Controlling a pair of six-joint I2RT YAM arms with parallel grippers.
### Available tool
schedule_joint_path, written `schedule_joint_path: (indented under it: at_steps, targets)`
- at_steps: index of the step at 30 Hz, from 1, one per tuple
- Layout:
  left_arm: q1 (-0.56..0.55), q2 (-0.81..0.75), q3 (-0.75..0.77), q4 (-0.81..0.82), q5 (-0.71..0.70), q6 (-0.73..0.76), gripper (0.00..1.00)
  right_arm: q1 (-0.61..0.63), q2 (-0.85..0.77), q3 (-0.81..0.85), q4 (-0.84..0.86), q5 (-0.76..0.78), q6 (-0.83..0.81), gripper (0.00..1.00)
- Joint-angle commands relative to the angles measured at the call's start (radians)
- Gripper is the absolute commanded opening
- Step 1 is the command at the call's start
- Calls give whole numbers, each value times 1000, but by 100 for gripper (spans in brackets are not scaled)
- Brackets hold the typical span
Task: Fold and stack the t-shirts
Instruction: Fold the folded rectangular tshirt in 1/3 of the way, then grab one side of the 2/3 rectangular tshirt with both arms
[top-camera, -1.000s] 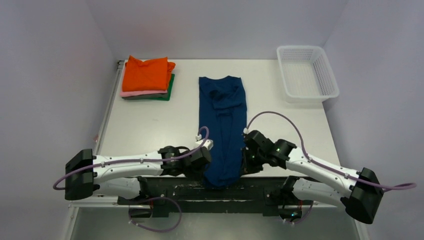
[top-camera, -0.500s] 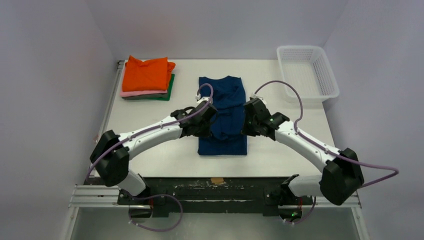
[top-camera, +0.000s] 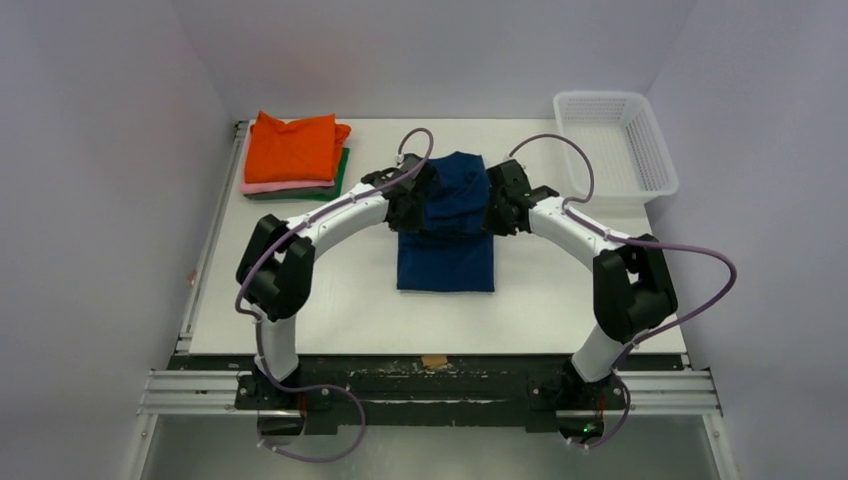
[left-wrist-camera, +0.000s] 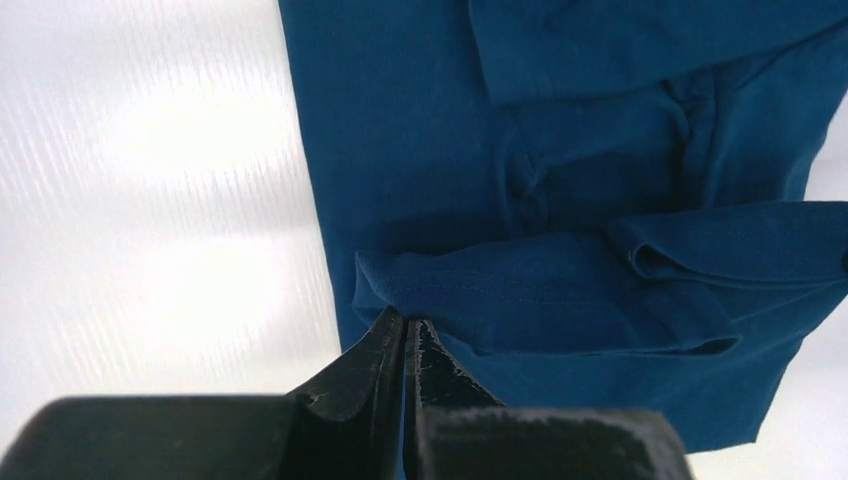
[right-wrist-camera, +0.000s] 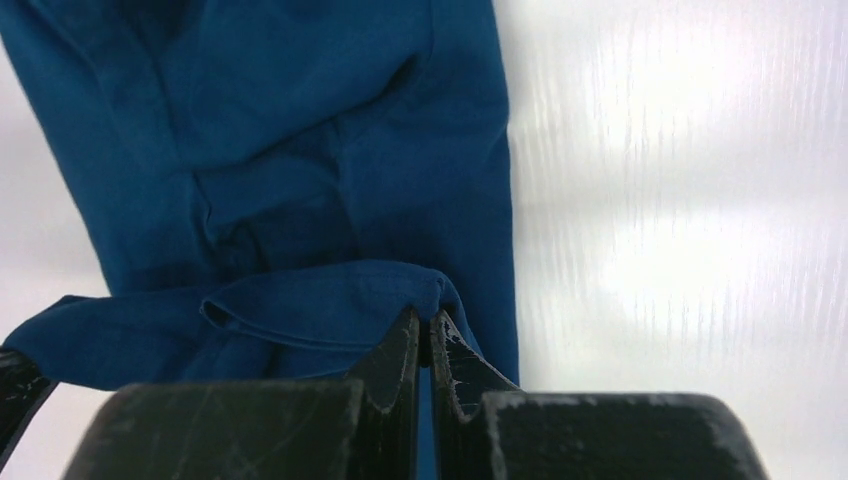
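The navy blue t-shirt (top-camera: 446, 250) lies in the middle of the table, its near end doubled over toward the far end. My left gripper (top-camera: 418, 203) is shut on the left corner of the shirt's hem (left-wrist-camera: 440, 285) and holds it above the lower layer. My right gripper (top-camera: 497, 207) is shut on the right corner (right-wrist-camera: 430, 290). A stack of folded shirts sits at the far left: orange (top-camera: 295, 147) on top, pink (top-camera: 262, 186) under it, dark green (top-camera: 342, 178) at the bottom.
A white mesh basket (top-camera: 613, 147) stands at the far right corner. The white table (top-camera: 325, 317) shows bare to either side of the navy shirt. A small tan scrap (top-camera: 433, 361) lies at the near edge.
Both grippers have carried the shirt's near hem from the table's front edge far up toward the collar end, doubling the shirt over itself. Both arms now stretch far out.
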Motion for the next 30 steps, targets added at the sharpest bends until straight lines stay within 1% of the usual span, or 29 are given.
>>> schedule_joint_path:
  at_steps: [1,2,5,6,7,8,9,10,11,12,13,14,15,18,20,22,24,26,30]
  targets:
    - [32,72,98,-23,49,52,0,-36,56,76,48,-15,-28,0]
    - [39,93,121,-33,52,53,3,-45,73,87,62,-23,-30,1]
    - [76,157,192,-34,85,59,16,-78,152,152,92,-67,-37,8]
    - [96,179,237,-59,97,57,23,-94,184,193,92,-84,-43,14]
    - [116,198,295,-90,100,51,38,-109,213,237,88,-98,-51,30]
    - [133,204,340,-98,104,50,53,-124,233,282,70,-107,-54,42]
    - [149,201,377,-112,113,52,79,-132,242,320,45,-117,-66,50]
    - [158,187,405,-129,122,55,96,-133,233,333,36,-116,-83,57]
    - [160,158,406,-127,116,61,99,-134,210,321,43,-108,-104,62]
    - [160,111,372,-102,110,67,100,-134,175,285,66,-108,-118,66]
    - [161,56,316,-65,121,68,100,-134,141,245,79,-125,-131,67]
    - [161,-4,228,-10,149,64,100,-134,104,192,99,-162,-144,68]
    - [159,-68,98,53,180,57,100,-134,71,139,132,-197,-150,68]
    - [155,-227,-173,190,281,15,100,-132,-25,-26,174,-272,-150,68]
    - [145,-302,-318,246,320,-20,100,-131,-77,-122,187,-297,-128,68]
    - [118,-355,-434,296,341,-53,100,-129,-133,-213,191,-285,-87,68]
    - [102,-367,-521,349,380,-82,100,-128,-183,-278,180,-265,-75,68]
    - [102,-350,-578,398,414,-112,97,-128,-221,-333,160,-248,-56,66]
    - [99,-284,-598,433,419,-145,87,-128,-255,-413,156,-312,-35,61]
